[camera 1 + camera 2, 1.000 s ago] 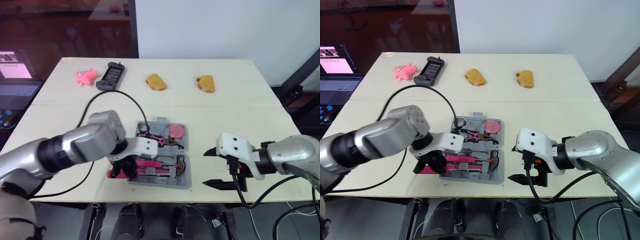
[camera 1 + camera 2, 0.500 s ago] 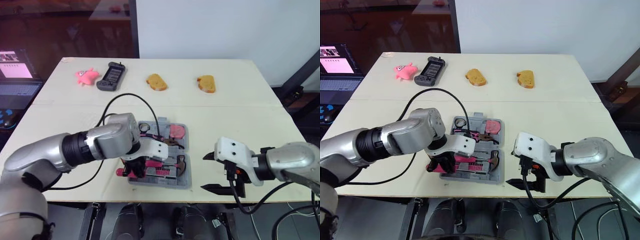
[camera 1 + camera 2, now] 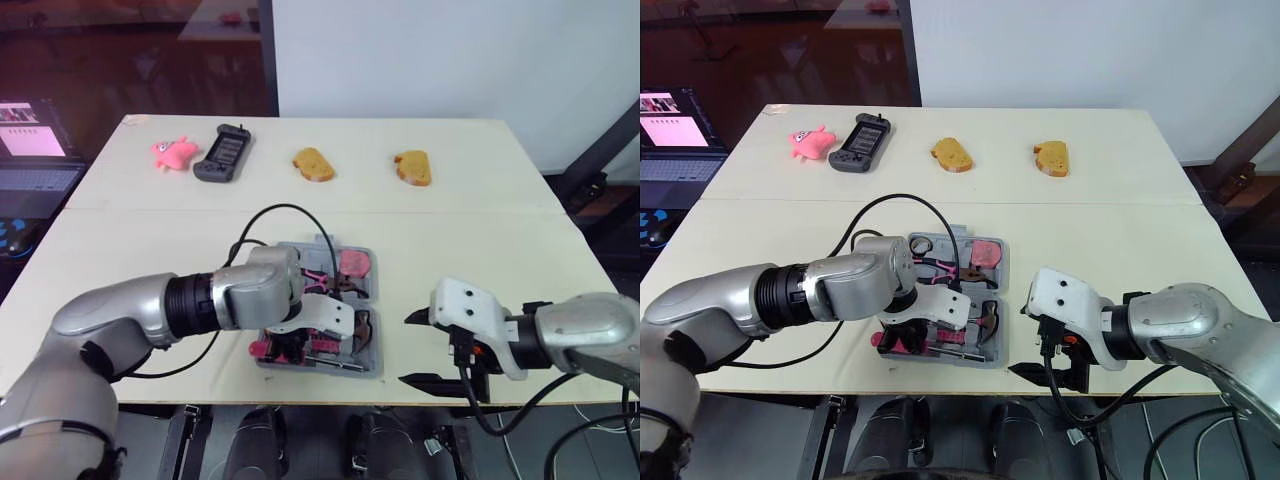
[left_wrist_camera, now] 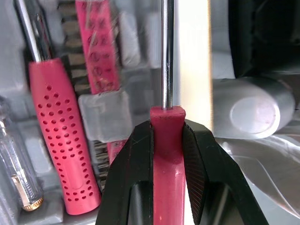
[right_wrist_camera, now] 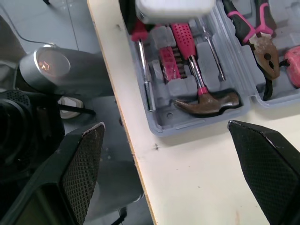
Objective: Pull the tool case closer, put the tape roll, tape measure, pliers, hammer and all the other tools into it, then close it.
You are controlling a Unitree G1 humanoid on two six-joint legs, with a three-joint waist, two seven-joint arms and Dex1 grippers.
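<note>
Screwdriver (image 4: 167, 117), clamped in left pincer (image 4: 166, 130), has shifted rightward, seemingly into tool case (image 3: 372, 345); right pincer (image 3: 405, 349) gapes empty.

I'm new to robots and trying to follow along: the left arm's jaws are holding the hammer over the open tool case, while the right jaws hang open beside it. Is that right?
Not quite. The left jaws are shut on a pink-handled screwdriver, not the hammer, which already lies in the tool case. The left wrist view shows it. The rest holds.
</note>
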